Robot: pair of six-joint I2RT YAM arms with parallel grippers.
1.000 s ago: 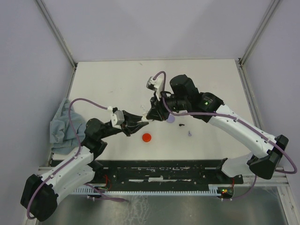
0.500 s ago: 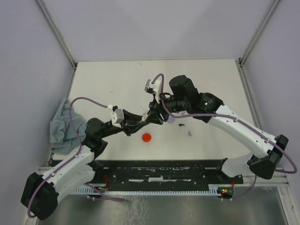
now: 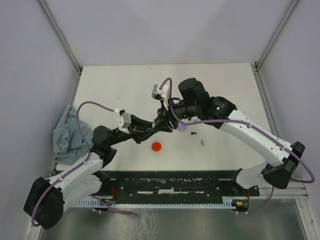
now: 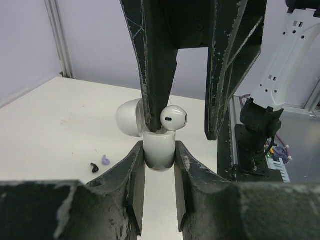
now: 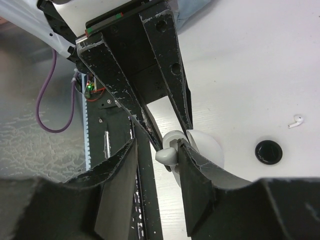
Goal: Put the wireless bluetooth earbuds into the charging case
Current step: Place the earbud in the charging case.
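Observation:
My left gripper (image 4: 159, 151) is shut on a white charging case (image 4: 159, 145) and holds it upright, with its lid (image 4: 127, 116) flipped open. A white earbud (image 4: 173, 117) sits in the case's top, head sticking out. My right gripper (image 5: 156, 145) is open around that earbud (image 5: 167, 156), which touches only one of its fingers (image 5: 192, 160). The other finger stands apart from it. From above, both grippers (image 3: 152, 128) (image 3: 163, 122) meet over the table's middle. A black earbud (image 4: 94, 167) and a lavender earbud (image 4: 105, 160) lie on the table.
A red round case (image 3: 157, 146) lies just in front of the grippers, and a lavender one (image 3: 182, 127) is beside the right wrist. A black disc (image 5: 268, 151) and a loose white earbud (image 5: 297, 120) lie further off. A grey cloth (image 3: 65, 135) hangs at the left edge.
My right gripper has opened off the white earbud, which now rests in the case. Both grippers have drifted slightly up. The left gripper's hold on the case is unchanged.

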